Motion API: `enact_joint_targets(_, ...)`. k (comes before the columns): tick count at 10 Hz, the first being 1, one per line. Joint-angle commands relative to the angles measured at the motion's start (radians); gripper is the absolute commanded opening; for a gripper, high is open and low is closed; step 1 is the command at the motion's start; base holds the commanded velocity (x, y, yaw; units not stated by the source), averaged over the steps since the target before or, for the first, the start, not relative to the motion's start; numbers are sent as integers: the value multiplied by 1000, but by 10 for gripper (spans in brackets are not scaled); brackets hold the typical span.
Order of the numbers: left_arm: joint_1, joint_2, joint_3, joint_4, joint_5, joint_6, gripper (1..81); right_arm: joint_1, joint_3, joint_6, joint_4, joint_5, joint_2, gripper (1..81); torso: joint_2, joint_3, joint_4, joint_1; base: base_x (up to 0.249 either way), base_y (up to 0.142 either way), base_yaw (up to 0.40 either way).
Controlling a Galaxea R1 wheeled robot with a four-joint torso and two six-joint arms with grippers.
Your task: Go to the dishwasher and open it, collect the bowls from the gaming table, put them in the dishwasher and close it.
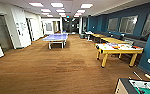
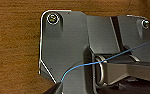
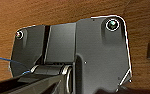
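Note:
The gaming table (image 1: 119,49) stands at the right of the hall, with a white top, a yellow edge and yellow legs. Colourful sheets and small red and orange things (image 1: 115,46) lie on it; they are too blurred to tell bowls among them. The dishwasher is out of view. Both wrist views look down past my dark wrist plates at the brown carpet.
Brown carpet (image 1: 53,67) stretches ahead. A blue table-tennis table (image 1: 56,38) stands in the middle distance. Plain yellow tables (image 1: 113,40) line the blue right wall behind the gaming table. A table-football table (image 1: 138,87) sits at the near right corner. White walls and doors run along the left.

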Motion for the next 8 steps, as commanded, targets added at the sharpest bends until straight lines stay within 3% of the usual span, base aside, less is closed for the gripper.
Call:
enact_joint_targets(1,-55,-4,-3,-4,47,-1,811,60,15,0,4,-49,1,811,0,0,0,0,161,0,0)
enact_joint_targets(8,-55,3,-3,-6,47,-1,811,61,12,-1,3,-49,-7,811,0,0,0,0,162,0,0)
